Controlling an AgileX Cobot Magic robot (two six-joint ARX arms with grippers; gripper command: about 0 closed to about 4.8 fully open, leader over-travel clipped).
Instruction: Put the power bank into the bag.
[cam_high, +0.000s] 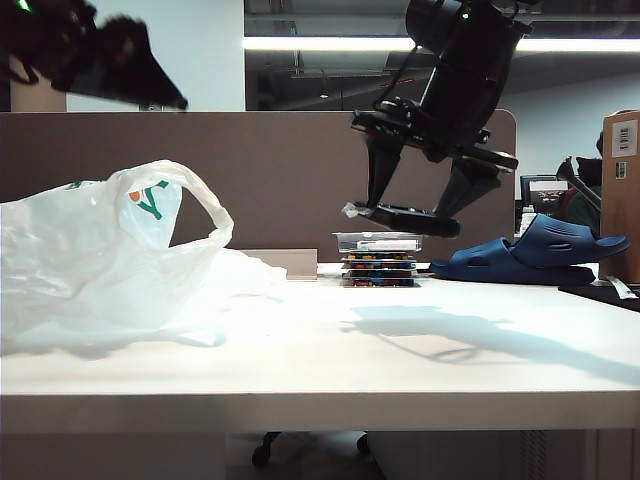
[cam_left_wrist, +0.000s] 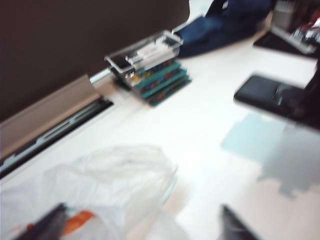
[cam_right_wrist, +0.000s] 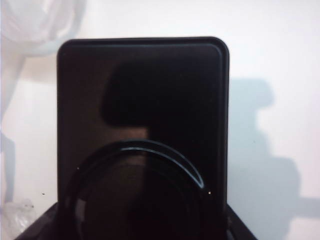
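Right gripper (cam_high: 400, 214), right of centre in the exterior view, pinches one flat black rectangular power bank (cam_high: 412, 219) by its edges and holds it level above the white table (cam_high: 400, 350), presumably so the slab can be carried sideways toward the bag without tipping. In the right wrist view the power bank (cam_right_wrist: 142, 125) fills the frame, flat side to the camera, with bare table beneath it. One crinkly translucent white plastic bag (cam_high: 100, 255) with a green-and-orange logo lies at the left of the exterior view, one loop handle standing up; the power bank is well apart from it. Left gripper (cam_high: 150, 80) sits at the upper left of that view, above the bag. The left wrist view is blurred, but its two dark fingertips (cam_left_wrist: 45, 225) appear spread wide over the bag (cam_left_wrist: 115, 185), likely to hold the mouth open. One stack of colourful flat cases (cam_high: 378, 258) with a clear lid sits behind the carried slab, and two dark blue rubber slippers lie at the right.
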